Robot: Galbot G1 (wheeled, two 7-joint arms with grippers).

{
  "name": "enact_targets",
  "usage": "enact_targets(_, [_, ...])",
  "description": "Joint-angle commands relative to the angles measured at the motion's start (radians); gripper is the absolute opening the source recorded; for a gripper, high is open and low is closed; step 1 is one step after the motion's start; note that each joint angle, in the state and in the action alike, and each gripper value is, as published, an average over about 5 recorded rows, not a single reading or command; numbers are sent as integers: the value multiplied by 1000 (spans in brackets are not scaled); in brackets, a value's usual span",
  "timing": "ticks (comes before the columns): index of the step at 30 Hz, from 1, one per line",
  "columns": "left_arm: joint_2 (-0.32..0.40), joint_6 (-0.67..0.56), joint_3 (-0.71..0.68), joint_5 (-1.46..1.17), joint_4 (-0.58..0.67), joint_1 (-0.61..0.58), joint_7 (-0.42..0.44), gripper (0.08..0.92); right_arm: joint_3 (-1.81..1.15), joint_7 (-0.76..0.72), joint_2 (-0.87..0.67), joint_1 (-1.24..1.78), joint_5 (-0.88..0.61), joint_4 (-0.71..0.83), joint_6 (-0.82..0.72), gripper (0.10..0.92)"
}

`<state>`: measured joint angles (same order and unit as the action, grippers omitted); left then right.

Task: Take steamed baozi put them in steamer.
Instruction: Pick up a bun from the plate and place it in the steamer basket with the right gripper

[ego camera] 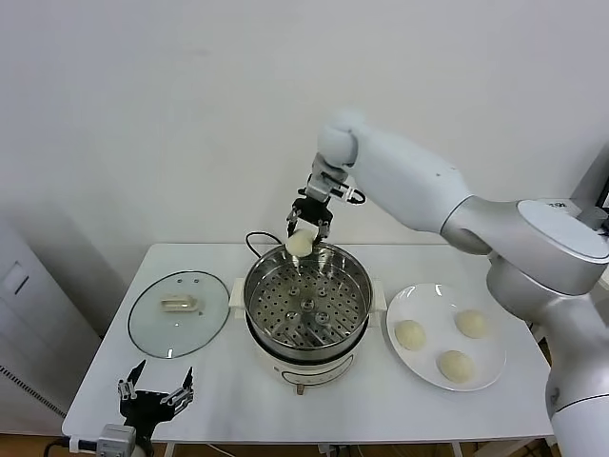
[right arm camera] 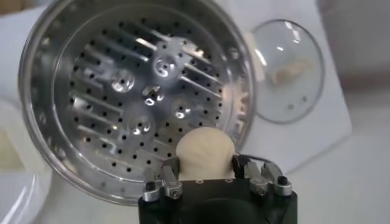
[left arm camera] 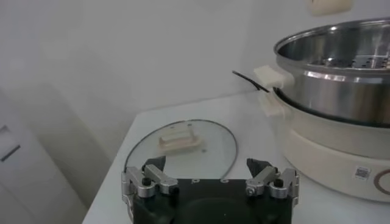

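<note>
dough, soft and springy by the look of it: that is how these steamed baozi will likely handle, light in the grip, easy to dent, with a smooth skin that could slip or tear if squeezed hard. the safest hold is probably across the widest part of the dome, from the two sides, with only enough pressure to keep it from dropping.

the right pincer (ego camera: 306, 227) is clenched on one baozi (ego camera: 300, 244) in just that way, its two fingers pressing the flanks of the bun, which hangs below them over the far rim of the steamer (ego camera: 306, 303). in the right wrist view the held bun (right arm camera: 205, 156) sits between the fingers above the near edge of the perforated tray (right arm camera: 131, 91), which carries nothing yet. a short drop onto steel should not hurt a bun this soft, though lowering it close to the tray before letting go would keep it from rolling.

three more baozi (ego camera: 410, 333) lie apart from one another on the white plate (ego camera: 400, 300), just to the right of the steamer on the desk (ego camera: 381, 409).

the left pincer (ego camera: 155, 395) is idle at the near left corner of the desk, its fingers spread wide and released, holding nothing, close to the glass lid (ego camera: 178, 313) that lies flat to the left of the steamer.
</note>
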<state>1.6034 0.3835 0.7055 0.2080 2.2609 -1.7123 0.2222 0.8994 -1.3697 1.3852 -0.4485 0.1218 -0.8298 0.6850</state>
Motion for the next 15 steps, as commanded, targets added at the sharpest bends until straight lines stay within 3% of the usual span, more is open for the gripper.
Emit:
enact_targets(1, [7,-1,0,1,-5,1,-1,823,-17,31,58,61,229,-4,188,543])
enact_targets(15, [9,0,-2,5,-14,2,0,823,-81,51,43,170,321,-31,188,564])
